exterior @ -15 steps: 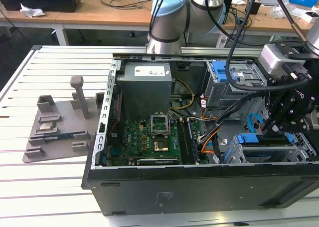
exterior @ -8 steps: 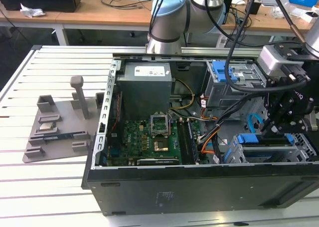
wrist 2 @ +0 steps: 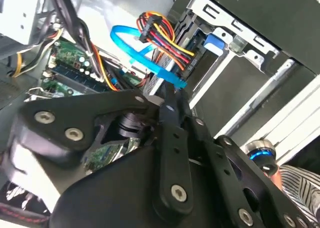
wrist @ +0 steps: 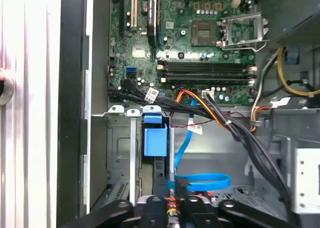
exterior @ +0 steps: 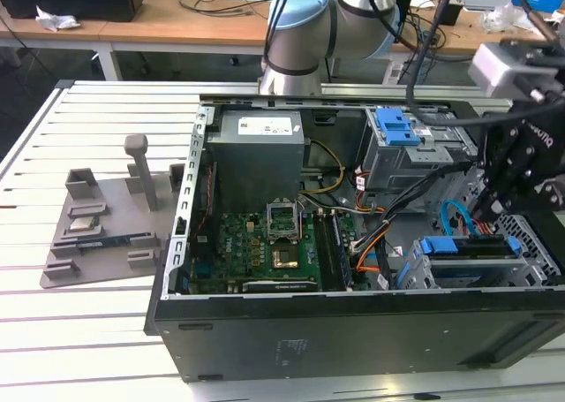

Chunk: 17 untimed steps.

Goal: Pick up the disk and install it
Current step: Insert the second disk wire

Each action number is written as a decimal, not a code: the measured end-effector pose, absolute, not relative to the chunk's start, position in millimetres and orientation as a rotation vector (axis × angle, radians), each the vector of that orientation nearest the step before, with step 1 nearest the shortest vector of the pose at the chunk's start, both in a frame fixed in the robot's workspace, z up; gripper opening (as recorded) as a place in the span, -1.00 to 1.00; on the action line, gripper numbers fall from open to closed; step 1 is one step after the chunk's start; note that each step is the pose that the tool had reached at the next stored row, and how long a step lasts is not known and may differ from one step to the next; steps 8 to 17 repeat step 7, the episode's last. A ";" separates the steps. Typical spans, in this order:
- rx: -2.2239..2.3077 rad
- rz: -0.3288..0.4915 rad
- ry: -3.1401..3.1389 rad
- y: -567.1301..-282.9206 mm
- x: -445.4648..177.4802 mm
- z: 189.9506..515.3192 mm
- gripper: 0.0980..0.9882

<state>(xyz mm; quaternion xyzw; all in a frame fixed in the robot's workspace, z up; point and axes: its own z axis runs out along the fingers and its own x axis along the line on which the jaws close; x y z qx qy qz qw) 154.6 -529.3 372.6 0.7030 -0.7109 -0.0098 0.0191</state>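
The disk (exterior: 463,246) sits on edge in the metal drive cage (exterior: 530,252) at the exterior view's right end of the open computer case; its blue carrier shows at the cage mouth. The blue carrier tab (wrist: 155,138) appears in the first wrist view and again (wrist 2: 212,42) in the second wrist view. My gripper (exterior: 484,209) hangs just over the disk's cabled end. Its black fingers (wrist 2: 172,105) meet on a cable connector (wrist: 180,183), where a blue data cable (wrist 2: 135,50) and a red-yellow-black wire bundle (wrist 2: 162,37) end. The disk's label is hidden.
Motherboard (exterior: 265,247) fills the case floor, with the grey power-supply box (exterior: 256,146) behind it. A blue ridged latch plate (exterior: 395,126) tops the rear bay. Loose cables (wrist: 235,133) cross beside the cage. A grey fixture (exterior: 106,212) lies on the slatted table (exterior: 71,331).
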 end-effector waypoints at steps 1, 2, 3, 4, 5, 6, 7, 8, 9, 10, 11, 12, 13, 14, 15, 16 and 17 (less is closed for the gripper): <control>2.182 -0.030 -2.207 -528.6 154.6 376.4 -0.88; 2.182 -0.030 -2.207 -528.1 154.6 380.3 -0.88; 2.182 -0.030 -2.207 -528.0 154.6 381.7 -0.98; 2.182 -0.031 -2.207 -528.1 154.6 383.0 -0.98; 2.182 -0.031 -2.207 -528.0 154.6 383.1 -0.98; 2.182 -0.030 -2.207 -528.0 154.6 383.2 -0.98; 2.182 -0.030 -2.207 -528.1 154.6 383.3 -0.98; 2.182 -0.030 -2.207 -528.1 154.6 383.3 -0.98; 2.182 -0.030 -2.207 -528.1 154.6 383.3 -0.98; 2.182 -0.030 -2.207 -528.1 154.6 383.3 -0.98; 2.182 -0.030 -2.207 -528.1 154.6 383.3 -0.98; 2.182 -0.030 -2.207 -528.1 154.6 383.3 -0.98; 2.182 -0.030 -2.207 -528.1 154.6 383.3 -0.98; 2.182 -0.030 -2.207 -528.1 154.6 383.3 -0.98; 2.182 -0.030 -2.207 -528.1 154.6 383.3 -0.98; 2.182 -0.030 -2.207 -528.1 154.6 383.3 -0.98; 2.182 -0.030 -2.207 -528.1 154.6 383.3 -0.98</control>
